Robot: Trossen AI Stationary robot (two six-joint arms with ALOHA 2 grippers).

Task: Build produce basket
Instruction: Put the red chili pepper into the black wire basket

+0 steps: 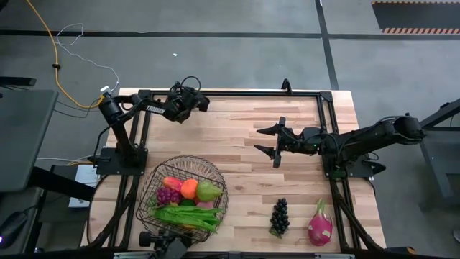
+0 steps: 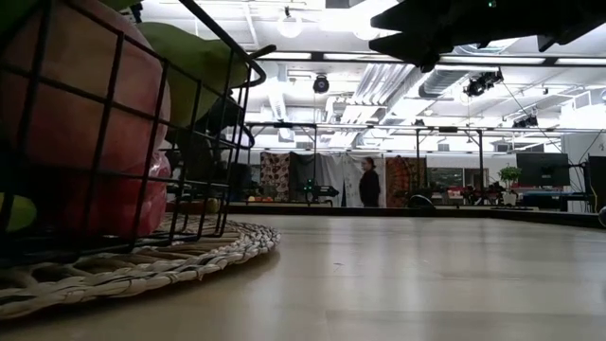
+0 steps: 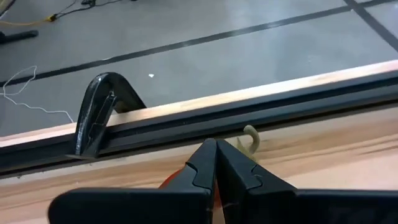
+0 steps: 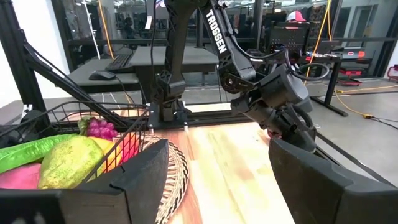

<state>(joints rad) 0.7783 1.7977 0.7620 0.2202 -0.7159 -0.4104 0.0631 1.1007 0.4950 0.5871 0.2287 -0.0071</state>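
The wire basket (image 1: 147,188) stands on a woven mat near the table's near left edge. It holds an orange (image 1: 189,188), a green pear (image 1: 208,191), purple grapes (image 1: 167,195) and green beans (image 1: 187,216). Dark grapes (image 1: 279,216) and a pink dragon fruit (image 1: 320,223) lie on the bare wood near the near right edge. My right gripper (image 1: 264,141) hovers open over the table's middle, pointing left toward the basket (image 4: 93,115). My left gripper (image 1: 205,103) moves at the far left, shut on a red piece with a curved stem. Part of it shows behind the fingertips; what it is cannot be told.
A black rail (image 3: 249,112) with a clamp (image 3: 96,115) runs along the table's far edge. The woven mat (image 2: 189,256) spreads out past the basket. Bare wood lies between basket and loose fruit. A person (image 2: 369,182) stands far off in the room.
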